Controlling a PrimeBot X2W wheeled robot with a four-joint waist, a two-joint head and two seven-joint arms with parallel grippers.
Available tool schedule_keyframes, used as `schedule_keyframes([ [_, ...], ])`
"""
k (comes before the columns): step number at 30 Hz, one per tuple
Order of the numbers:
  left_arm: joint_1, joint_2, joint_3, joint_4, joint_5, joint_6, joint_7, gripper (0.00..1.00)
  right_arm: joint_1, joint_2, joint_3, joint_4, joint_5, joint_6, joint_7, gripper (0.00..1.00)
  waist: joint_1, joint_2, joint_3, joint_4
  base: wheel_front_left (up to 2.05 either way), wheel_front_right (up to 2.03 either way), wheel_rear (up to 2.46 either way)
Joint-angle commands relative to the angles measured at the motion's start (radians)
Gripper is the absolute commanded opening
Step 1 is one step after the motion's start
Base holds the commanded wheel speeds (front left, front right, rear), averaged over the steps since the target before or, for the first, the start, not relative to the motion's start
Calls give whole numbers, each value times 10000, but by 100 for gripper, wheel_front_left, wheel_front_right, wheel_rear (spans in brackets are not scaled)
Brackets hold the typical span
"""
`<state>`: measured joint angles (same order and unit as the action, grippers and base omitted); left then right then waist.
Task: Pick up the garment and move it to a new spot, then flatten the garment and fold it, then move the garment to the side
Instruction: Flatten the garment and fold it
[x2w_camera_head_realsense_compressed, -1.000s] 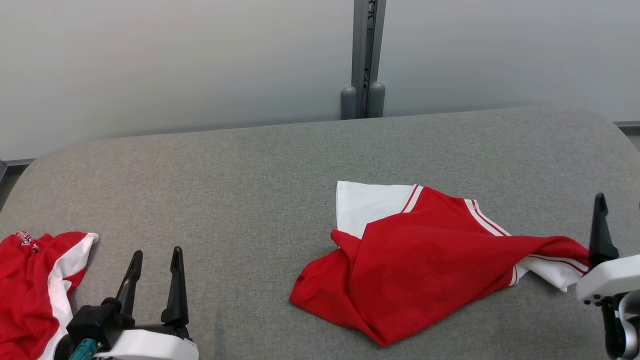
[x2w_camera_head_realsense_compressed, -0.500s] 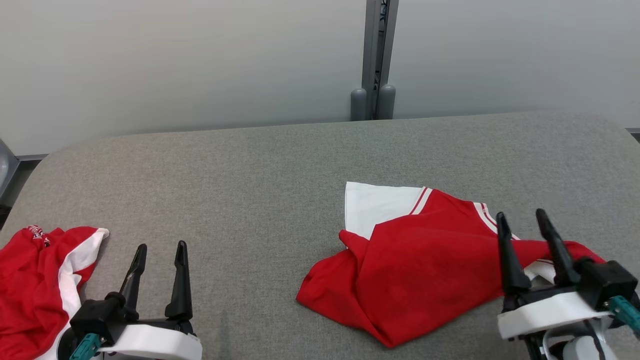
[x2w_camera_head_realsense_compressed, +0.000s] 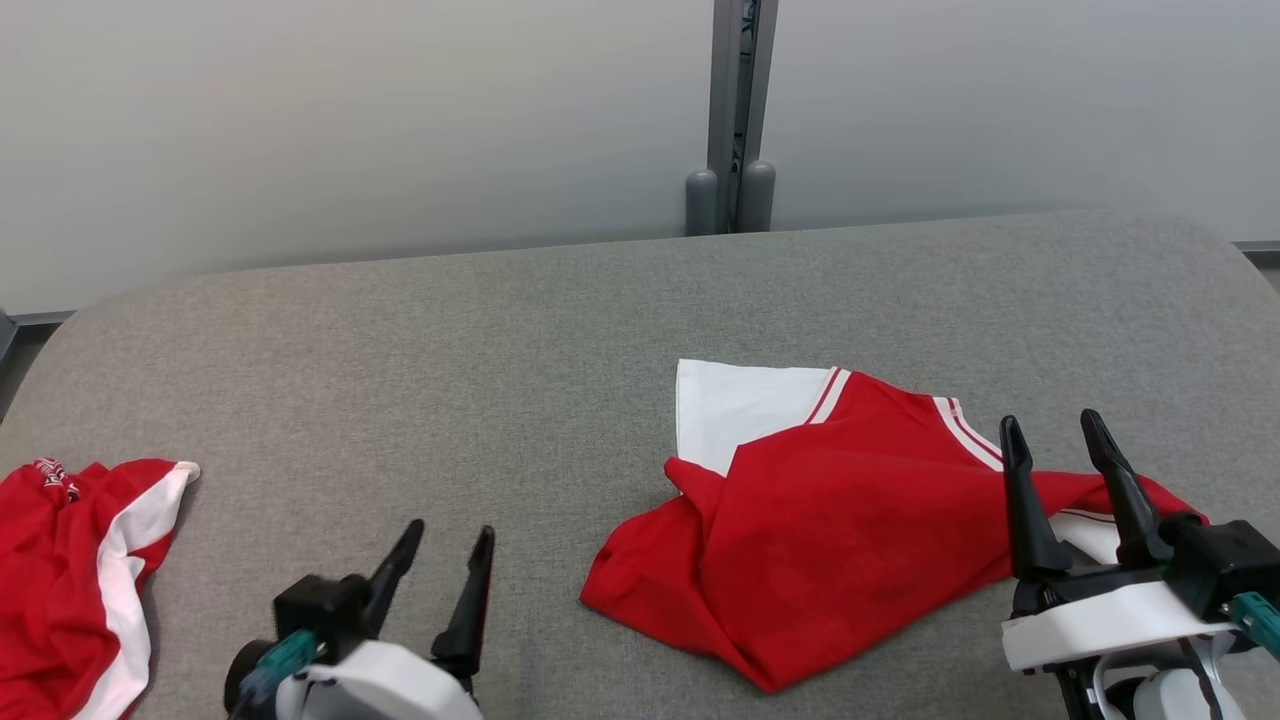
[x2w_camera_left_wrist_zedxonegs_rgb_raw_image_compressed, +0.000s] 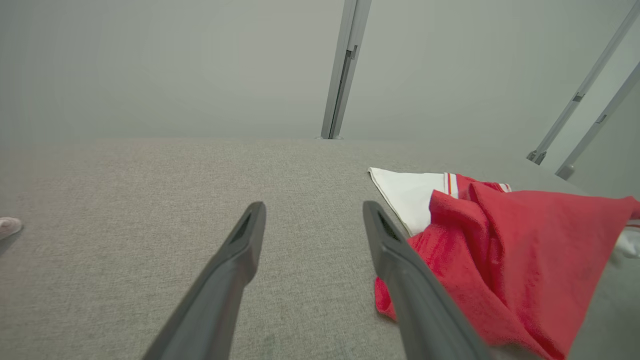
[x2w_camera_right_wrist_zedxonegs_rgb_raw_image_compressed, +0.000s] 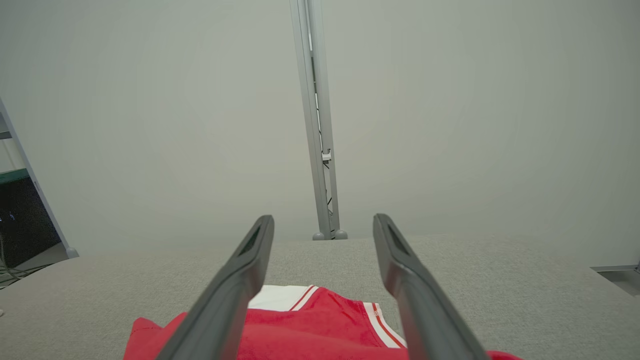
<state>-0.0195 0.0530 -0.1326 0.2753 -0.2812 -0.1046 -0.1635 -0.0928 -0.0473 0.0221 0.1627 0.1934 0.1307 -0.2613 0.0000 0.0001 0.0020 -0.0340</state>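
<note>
1. In the head view I see my left gripper released over the grey table, with the crumpled red-and-white garment to its right. My right gripper, also released, sits at the garment's right end.
2. Left wrist view: the garment lies just beside the right-hand finger.
3. Right wrist view: the garment lies below my spread fingers.
</note>
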Motion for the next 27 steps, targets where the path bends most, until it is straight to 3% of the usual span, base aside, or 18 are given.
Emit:
schedule_keyframes([
  [1,-301,118,-178,74,-96,-91,296,100,-33,-68,-16,-51,44,1,-53,100,0,-1,21,-37,0,0,0],
  [14,-1983,625,-2835,1038,-1399,-266,4959,100,-375,-109,38,61,-7,1,-53,100,0,-1,273,-746,0,0,0],
  [27,-3633,1299,-4074,2367,-2697,-264,5710,100,-656,-86,197,165,-10,1,-54,100,0,-1,931,-1556,0,0,0],
])
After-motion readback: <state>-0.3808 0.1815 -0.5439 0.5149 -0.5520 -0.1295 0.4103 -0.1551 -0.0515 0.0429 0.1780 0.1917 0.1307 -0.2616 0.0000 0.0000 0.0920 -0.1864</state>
